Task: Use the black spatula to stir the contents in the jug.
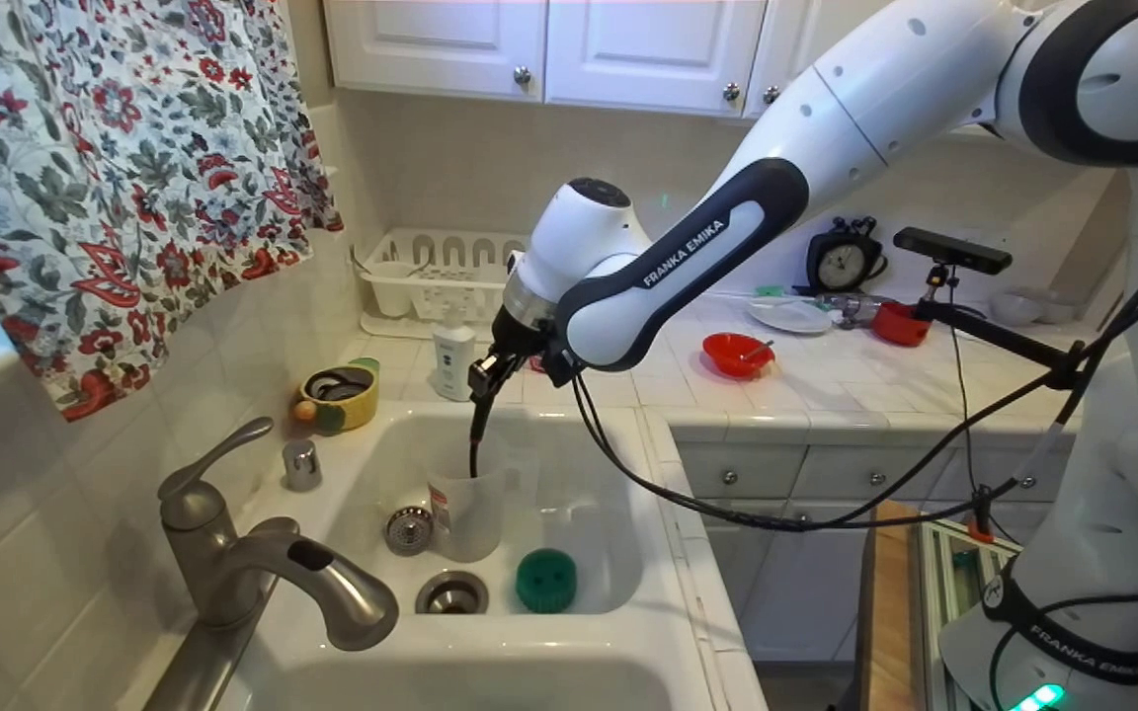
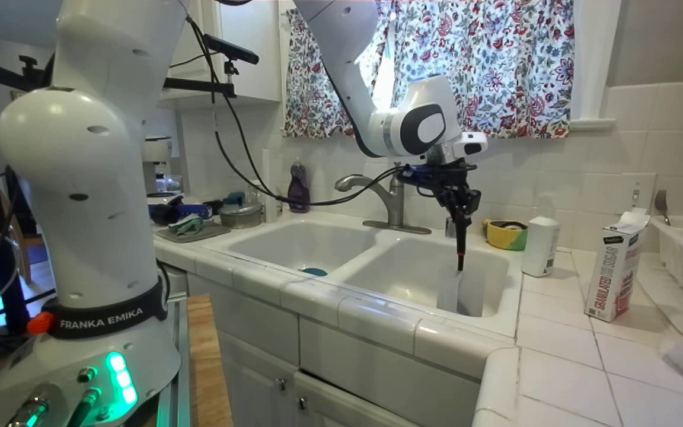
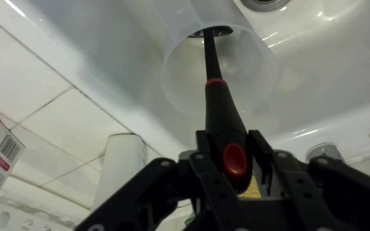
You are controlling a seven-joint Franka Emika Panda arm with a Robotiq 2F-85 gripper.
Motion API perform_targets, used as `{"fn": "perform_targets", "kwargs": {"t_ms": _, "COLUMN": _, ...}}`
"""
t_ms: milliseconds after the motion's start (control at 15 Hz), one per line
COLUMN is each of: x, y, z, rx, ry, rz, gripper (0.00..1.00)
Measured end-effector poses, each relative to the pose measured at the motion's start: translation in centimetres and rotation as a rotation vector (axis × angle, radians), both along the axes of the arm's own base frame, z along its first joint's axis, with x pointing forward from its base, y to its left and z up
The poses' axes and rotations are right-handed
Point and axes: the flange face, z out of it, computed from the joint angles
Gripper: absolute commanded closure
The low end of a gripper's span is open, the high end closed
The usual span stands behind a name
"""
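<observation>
My gripper (image 3: 226,138) is shut on the black spatula (image 3: 212,61), with a fingertip on each side of its handle. The handle has a red ring and a red oval near its end. The spatula (image 1: 474,446) points steeply down into the jug in both exterior views (image 2: 460,249). The jug (image 1: 465,518) is whitish and translucent and stands in the sink basin; it also shows in an exterior view (image 2: 463,296). In the wrist view, the dark slotted spatula head lies low inside the jug (image 3: 178,73), by its wall. I cannot make out any contents.
A round green object (image 1: 546,581) and drains lie in the basin near the jug. The faucet (image 1: 312,573) stands over the sink. A white bottle (image 2: 540,246), a yellow pot (image 1: 342,397), a sugar box (image 2: 614,270) and a white dish rack (image 1: 460,286) stand close by.
</observation>
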Motion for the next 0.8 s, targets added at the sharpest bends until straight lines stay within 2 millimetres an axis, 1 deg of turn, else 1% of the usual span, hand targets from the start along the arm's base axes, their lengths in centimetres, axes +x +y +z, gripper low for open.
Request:
{"fn": "perform_targets", "kwargs": {"t_ms": 200, "x": -0.4, "y": 1.5, "z": -0.4, "rx": 0.046, "ry": 0.027, "rz": 0.048, "gripper": 0.90}}
{"fn": "perform_targets", "kwargs": {"t_ms": 333, "x": -0.6, "y": 1.8, "z": -0.3, "rx": 0.058, "ry": 0.064, "rz": 0.078, "gripper": 0.90}}
{"fn": "perform_targets", "kwargs": {"t_ms": 600, "x": -1.0, "y": 1.0, "z": 0.9, "rx": 0.043, "ry": 0.146, "rz": 0.086, "gripper": 0.90}}
{"fn": "perform_targets", "kwargs": {"t_ms": 800, "x": -0.7, "y": -0.2, "z": 1.9, "rx": 0.033, "ry": 0.140, "rz": 0.068, "gripper": 0.90}}
